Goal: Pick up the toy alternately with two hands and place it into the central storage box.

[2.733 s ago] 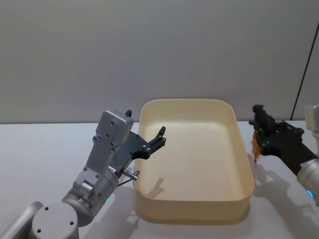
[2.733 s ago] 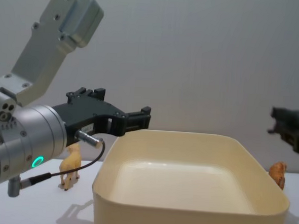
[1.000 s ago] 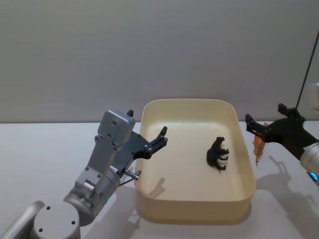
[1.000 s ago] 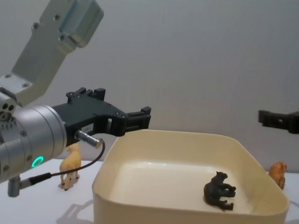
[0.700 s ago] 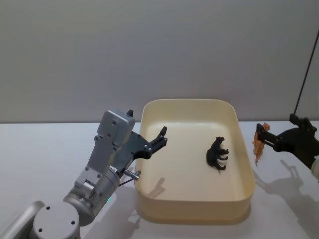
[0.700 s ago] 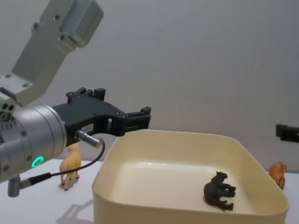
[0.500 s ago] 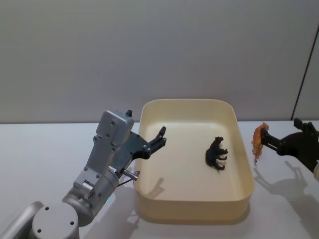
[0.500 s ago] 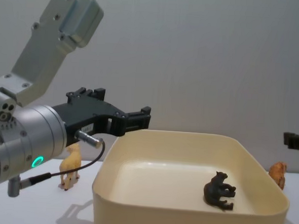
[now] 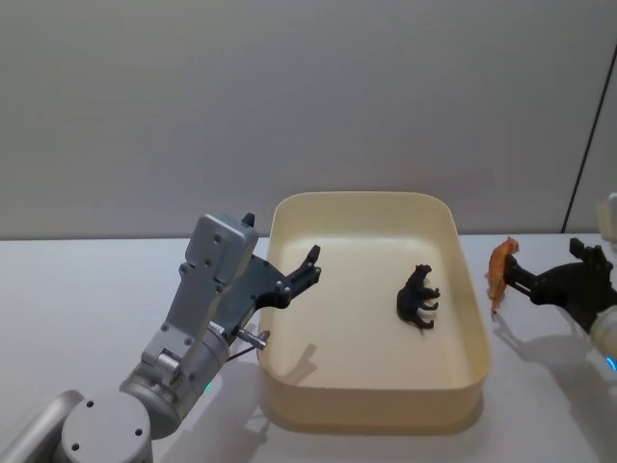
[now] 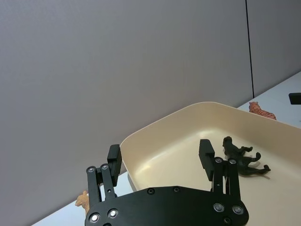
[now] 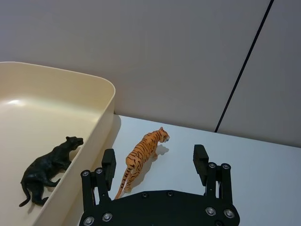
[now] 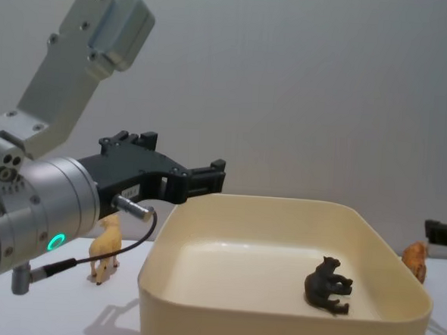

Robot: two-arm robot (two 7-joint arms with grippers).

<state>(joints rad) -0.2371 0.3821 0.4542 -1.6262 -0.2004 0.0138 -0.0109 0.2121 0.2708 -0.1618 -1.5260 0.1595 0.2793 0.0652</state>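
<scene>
You're looking at a white bench [image 9: 77, 289] set against a plain grey wall [image 9: 289, 96], with the central storage box [image 9: 376, 391] in the middle of it. Your left gripper [image 10: 160, 151] hangs above the box's left rim, toward the far corner, with its jaws apart and nothing between them. From its wrist view the black toy [image 9: 417, 297] lies ahead of those jaws and well clear of them, down on the box floor. Your right gripper [image 11: 154, 157] sits low over the bench to the right of the box, outside its right wall, and its jaws are also apart and hold nothing. The tiger toy [image 9: 498, 265] stands on the bench just beside the box's right wall. In the right wrist view it is just ahead of the right jaws, its tail end lined up with the gap between them, and you cannot tell whether a fingertip touches it. The black toy is a small dark cat-like animal, lying on its side near the right wall with its legs pointing toward that wall. The tiger is orange with dark stripes, upright on its four legs. The box is cream-yellow, with rounded corners and smooth walls, and is much larger than either figure. A tan animal toy [image 12: 106, 245] stands upright on the bench to the left of the box.
</scene>
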